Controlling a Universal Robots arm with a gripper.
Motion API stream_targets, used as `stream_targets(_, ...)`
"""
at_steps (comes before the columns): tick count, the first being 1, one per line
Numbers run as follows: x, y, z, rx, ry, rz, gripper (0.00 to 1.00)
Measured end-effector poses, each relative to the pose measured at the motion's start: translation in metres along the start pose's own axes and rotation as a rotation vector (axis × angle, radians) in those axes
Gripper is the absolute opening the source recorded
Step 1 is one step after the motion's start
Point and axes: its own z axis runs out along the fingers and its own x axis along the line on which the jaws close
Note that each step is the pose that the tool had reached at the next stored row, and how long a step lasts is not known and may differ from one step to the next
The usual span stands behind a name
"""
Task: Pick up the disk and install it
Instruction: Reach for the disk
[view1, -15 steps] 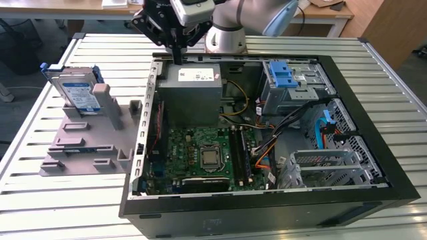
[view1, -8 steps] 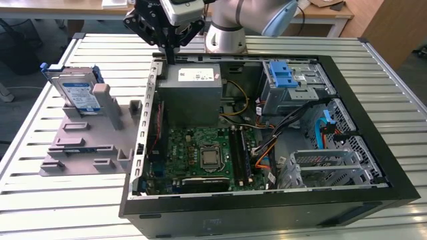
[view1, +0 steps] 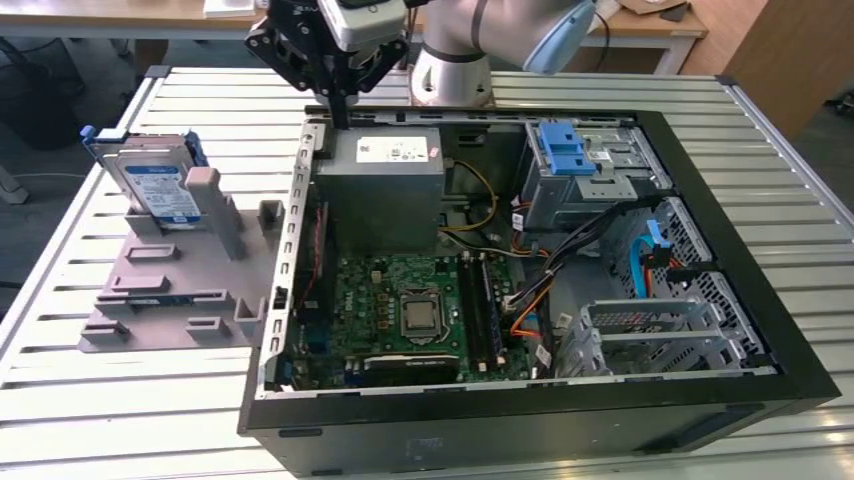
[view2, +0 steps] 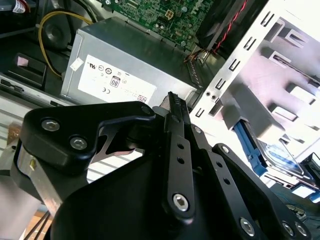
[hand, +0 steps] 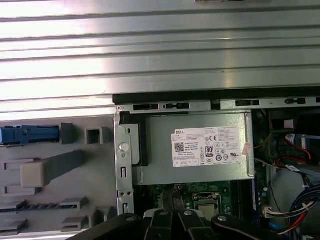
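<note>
The disk (view1: 154, 185), silver with a white and blue label and a blue carrier frame, stands on edge in a grey holder (view1: 174, 290) on the exterior view's left, outside the computer case. My gripper (view1: 343, 112) hangs above the case's back wall, over the edge of the power supply and well to the right of the disk. Its fingers are pressed together with nothing between them. In the second wrist view the shut gripper (view2: 174, 102) is in front and the disk (view2: 280, 154) lies beyond it. The first wrist view has the disk's blue edge (hand: 27, 135).
The open computer case (view1: 534, 405) lies on a slatted metal table (view1: 120, 410). Inside are a grey power supply (view1: 387, 185), a green motherboard (view1: 407, 310), loose cables, and a metal drive cage with a blue bracket (view1: 567, 150) at the back right.
</note>
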Motion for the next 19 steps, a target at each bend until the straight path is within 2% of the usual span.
stream_targets(19, 0.0072, -0.0005, 0.0007, 0.0, 0.0, 0.0, 0.11)
